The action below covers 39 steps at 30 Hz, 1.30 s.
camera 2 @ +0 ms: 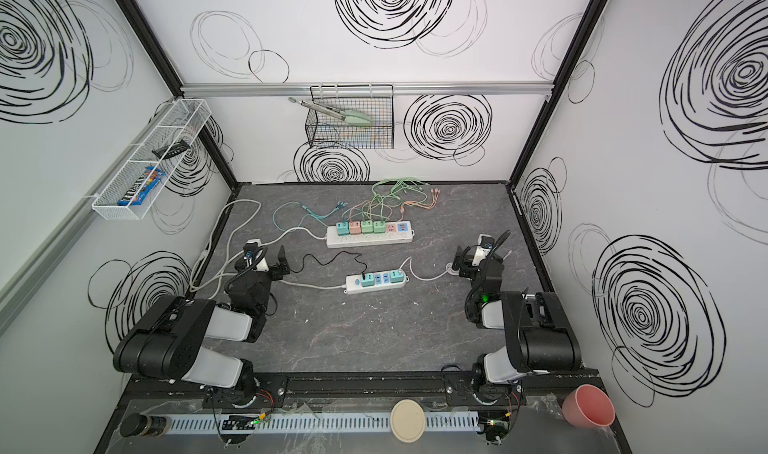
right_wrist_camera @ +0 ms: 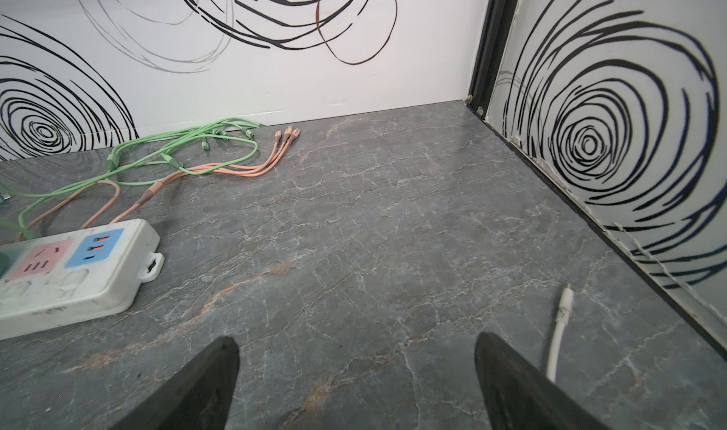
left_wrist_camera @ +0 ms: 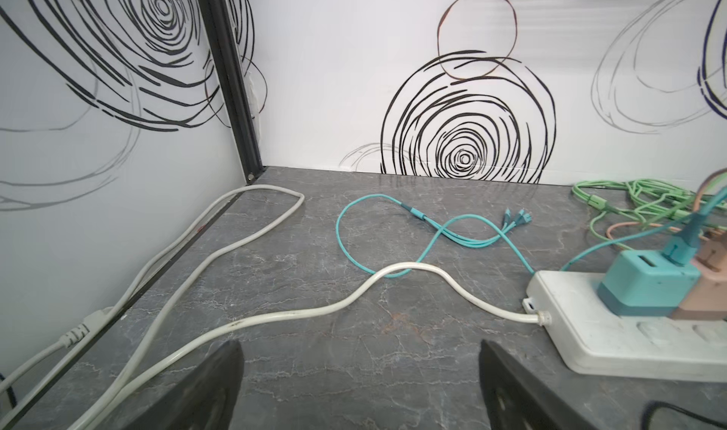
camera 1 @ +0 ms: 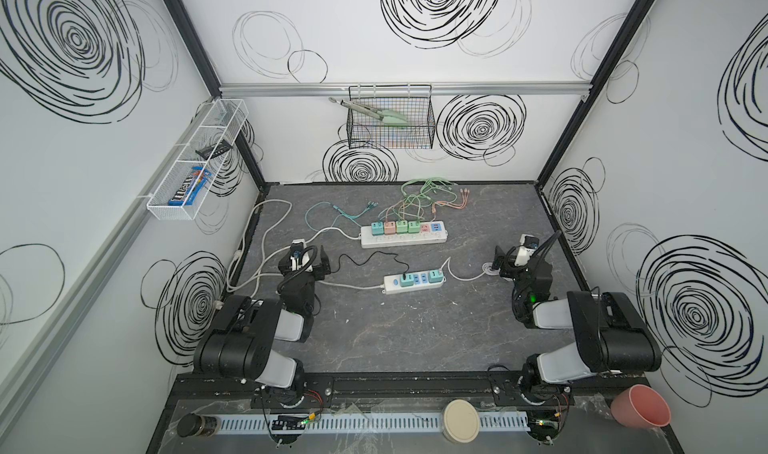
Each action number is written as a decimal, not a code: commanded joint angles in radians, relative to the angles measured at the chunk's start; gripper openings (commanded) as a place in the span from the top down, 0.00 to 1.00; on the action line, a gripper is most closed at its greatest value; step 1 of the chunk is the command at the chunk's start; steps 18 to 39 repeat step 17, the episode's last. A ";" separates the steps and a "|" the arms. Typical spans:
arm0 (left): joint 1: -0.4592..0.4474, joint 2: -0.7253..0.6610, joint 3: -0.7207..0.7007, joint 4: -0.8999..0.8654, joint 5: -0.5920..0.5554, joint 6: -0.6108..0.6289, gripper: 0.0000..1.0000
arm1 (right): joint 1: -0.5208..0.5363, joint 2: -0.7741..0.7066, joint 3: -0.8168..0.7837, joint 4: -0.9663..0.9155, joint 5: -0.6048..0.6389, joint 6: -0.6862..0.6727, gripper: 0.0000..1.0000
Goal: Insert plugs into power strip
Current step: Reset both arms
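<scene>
Grey marbled bench, boxed in by white walls scrawled with black spirals. Near the back, long white power strip with teal, pink and two mint-green cube plugs seated in a row. At mid-bench, shorter white power strip with two teal cube plugs. Spread wide and empty, left gripper and right gripper, low over bare bench. Folded back at either side, left arm and right arm.

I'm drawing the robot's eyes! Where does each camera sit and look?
Top views: high up front, looking down on the grey marbled table; black left arm and right arm show.
Left wrist: low, facing the back-left corner; open left gripper shows.
Right wrist: low, facing the back-right corner; open right gripper shows.
Shared: both wrist views catch the far long white power strip, opposite ends.
</scene>
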 commanded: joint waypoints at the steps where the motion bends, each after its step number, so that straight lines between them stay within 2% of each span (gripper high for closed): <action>1: -0.032 0.001 0.006 0.113 -0.055 0.027 0.04 | 0.005 -0.015 0.017 0.022 0.008 -0.007 0.03; 4: -0.066 0.013 -0.019 0.181 -0.086 0.060 0.04 | 0.005 -0.016 0.018 0.021 0.008 -0.006 0.03; 6: -0.061 0.012 -0.011 0.161 -0.077 0.056 0.04 | 0.004 -0.016 0.018 0.022 0.008 -0.007 0.03; 11: -0.003 0.001 0.026 0.069 0.030 0.017 0.04 | 0.005 -0.015 0.019 0.022 0.009 -0.006 0.03; 39: -0.004 -0.001 0.018 0.083 0.028 0.020 0.04 | 0.005 -0.016 0.016 0.021 0.009 -0.007 0.03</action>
